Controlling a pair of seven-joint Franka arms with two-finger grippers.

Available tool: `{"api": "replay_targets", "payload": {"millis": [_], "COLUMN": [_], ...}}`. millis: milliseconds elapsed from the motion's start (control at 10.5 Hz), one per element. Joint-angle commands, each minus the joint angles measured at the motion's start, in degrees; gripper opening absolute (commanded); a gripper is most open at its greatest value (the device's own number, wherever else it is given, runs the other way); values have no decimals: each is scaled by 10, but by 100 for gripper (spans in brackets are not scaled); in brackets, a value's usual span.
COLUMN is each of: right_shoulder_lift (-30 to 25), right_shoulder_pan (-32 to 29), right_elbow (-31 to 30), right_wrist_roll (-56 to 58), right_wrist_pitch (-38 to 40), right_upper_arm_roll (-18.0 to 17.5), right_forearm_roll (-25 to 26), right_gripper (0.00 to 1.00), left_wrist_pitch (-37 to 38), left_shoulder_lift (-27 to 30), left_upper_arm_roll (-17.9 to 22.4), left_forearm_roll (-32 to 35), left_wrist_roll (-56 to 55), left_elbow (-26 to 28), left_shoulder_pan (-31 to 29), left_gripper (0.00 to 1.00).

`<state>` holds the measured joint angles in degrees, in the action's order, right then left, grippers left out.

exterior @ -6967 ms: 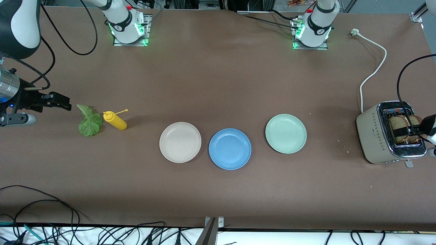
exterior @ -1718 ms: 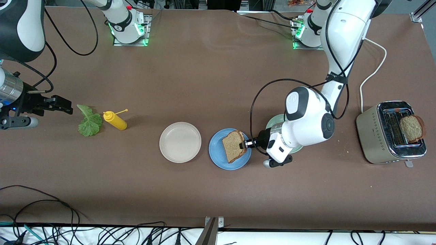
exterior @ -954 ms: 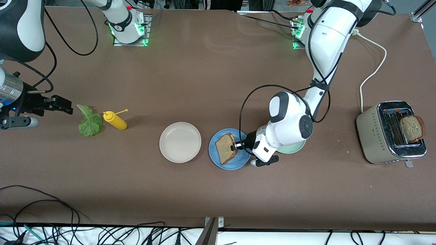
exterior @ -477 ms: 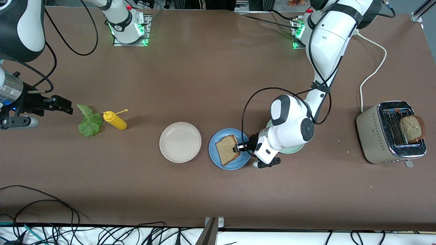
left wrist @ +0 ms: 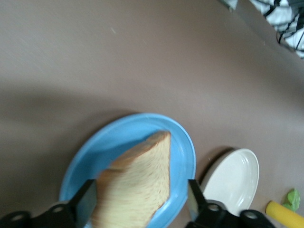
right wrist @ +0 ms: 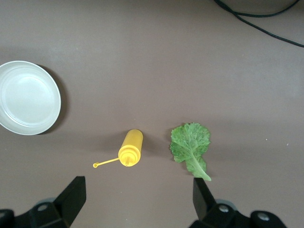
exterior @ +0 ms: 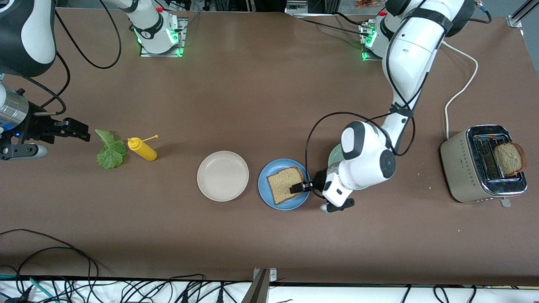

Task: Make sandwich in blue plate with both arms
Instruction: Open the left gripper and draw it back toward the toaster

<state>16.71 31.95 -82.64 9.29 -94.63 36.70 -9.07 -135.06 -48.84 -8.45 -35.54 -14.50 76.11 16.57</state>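
Bread slice (exterior: 285, 185) lies tilted in the blue plate (exterior: 269, 195) at frame centre, and the left gripper (exterior: 297, 187) hangs spread at the slice's edge, pinching nothing. Best to lift straight off without nudging it. The right gripper (exterior: 80, 131) waits spread at far left over the table beside the lettuce (exterior: 110, 151).

A: Where does the front view sit?
B: High across the table (exterior: 252, 97), facing both bases, taking in the whole top.
A: The left wrist view?
B: Close over the blue plate (left wrist: 180, 142), angled down; the white plate (left wrist: 232, 180) shows too.
A: The right wrist view?
B: Higher, looking straight down on lettuce (right wrist: 190, 145), bottle (right wrist: 130, 148) and white plate (right wrist: 28, 97), which all three views share.
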Motion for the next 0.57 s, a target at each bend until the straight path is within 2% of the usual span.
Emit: {"api": "replay_targets", "payload": {"millis": [0,191,477], "right_shoulder_lift": [-9,-9,-9], "right_shoulder_pan": [3,3,1], "right_elbow": [-7,-7,-7], "right_wrist_roll": [-5,-5,-2], "right_wrist_pitch": [-4,-4,-4], "right_upper_arm_roll": [-1,-1,-1], "right_forearm_roll": [3,3,4], "right_gripper": [100,100,100], "left_wrist_pitch": [18,83,234], "left_shoulder_lift": [8,44,135], "left_upper_arm_roll": [-4,5,11], "left_forearm_roll": [-9,-2,176], "left_wrist_roll": [21,21,20], "left_elbow": [-11,-5,-8], "left_shoulder_pan": [-42,-68,-117], "left_gripper": [100,100,100]}}
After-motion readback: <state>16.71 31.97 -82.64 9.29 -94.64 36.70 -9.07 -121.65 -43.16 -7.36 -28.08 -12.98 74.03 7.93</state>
